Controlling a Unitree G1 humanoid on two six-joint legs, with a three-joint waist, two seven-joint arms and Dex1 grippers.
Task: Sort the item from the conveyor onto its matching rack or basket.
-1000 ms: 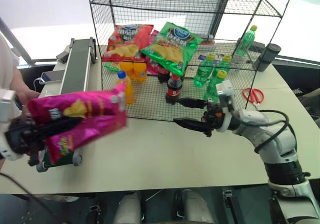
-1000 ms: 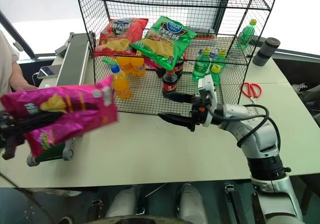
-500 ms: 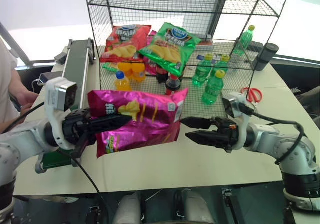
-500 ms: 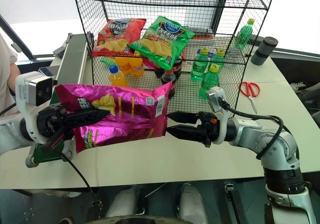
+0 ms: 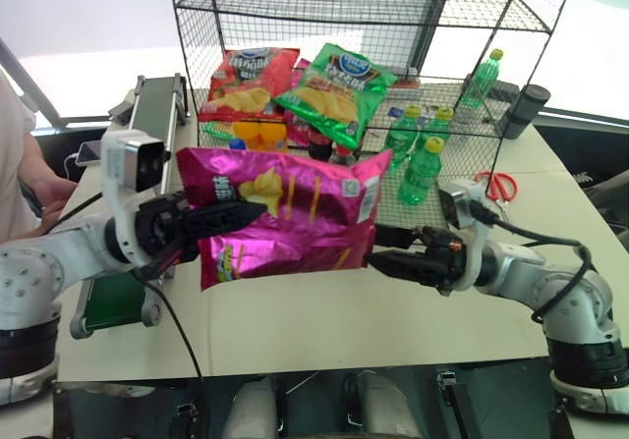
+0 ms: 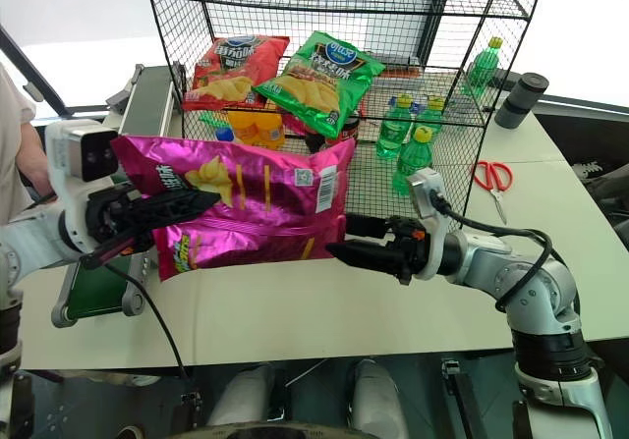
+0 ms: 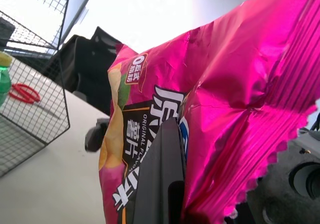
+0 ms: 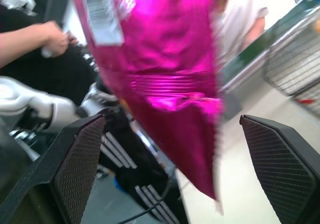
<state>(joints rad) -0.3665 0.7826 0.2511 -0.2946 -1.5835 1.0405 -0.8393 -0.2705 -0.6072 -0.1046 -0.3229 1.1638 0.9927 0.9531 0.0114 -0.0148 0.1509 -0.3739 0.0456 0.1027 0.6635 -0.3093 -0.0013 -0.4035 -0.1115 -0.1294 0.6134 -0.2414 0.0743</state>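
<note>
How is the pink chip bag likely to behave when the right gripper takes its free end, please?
The pink chip bag, pinched at one end, stays nearly level, so probably light and air-puffed. Its glossy crinkled foil may slip or crush between the open right gripper fingers.

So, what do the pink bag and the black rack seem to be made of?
The pink chip bag, held by the left end effector, looks like thin metallised plastic film: glossy, creased, with a zigzag-cut sealed edge. The rack looks like dark-coated metal wire: thin straight rods in a regular grid that carry bags and bottles without sagging. The coating itself is a guess.
</note>
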